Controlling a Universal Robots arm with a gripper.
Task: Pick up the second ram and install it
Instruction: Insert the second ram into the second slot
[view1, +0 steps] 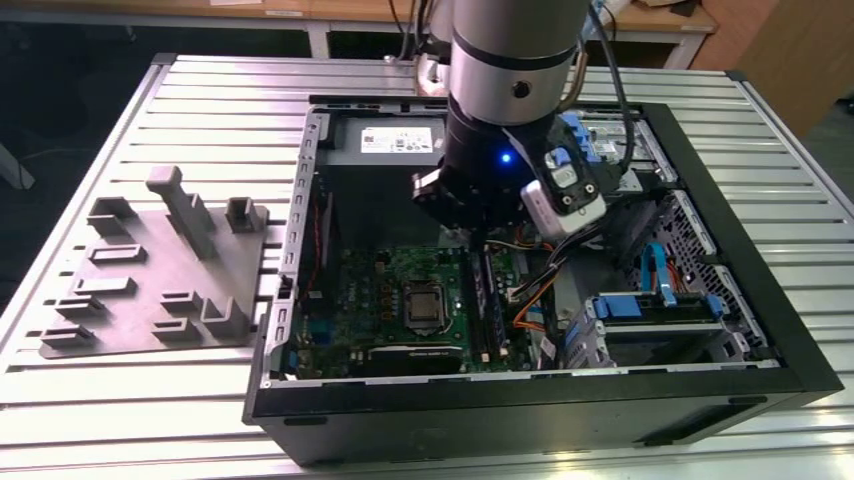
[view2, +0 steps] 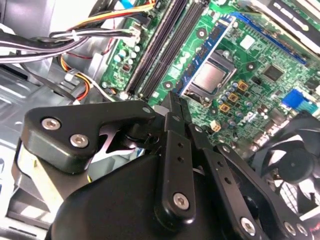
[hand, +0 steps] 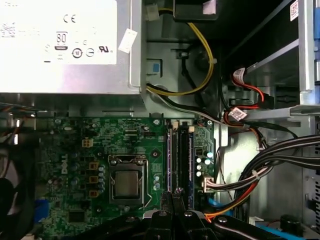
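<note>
Exterior view looks down; both wrist views closely share the motherboard (view2: 172, 75) (hand: 65, 145).

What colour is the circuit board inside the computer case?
The circuit board is green, clearest in the first wrist view.

Silver arm (view1: 514, 70), black screwed gripper (view2: 174, 106)

This looks like a robotics lab or workshop. A robot arm (view1: 514, 60) reaches into an open computer case (view1: 534, 410), its circuit board (view1: 387, 300) and cables (hand: 265, 167) bare, on a ribbed metal table (view1: 160, 110) beside a grey plate of part holders (view1: 147, 290). Wooden desks (view1: 160, 6) stand behind.
</note>
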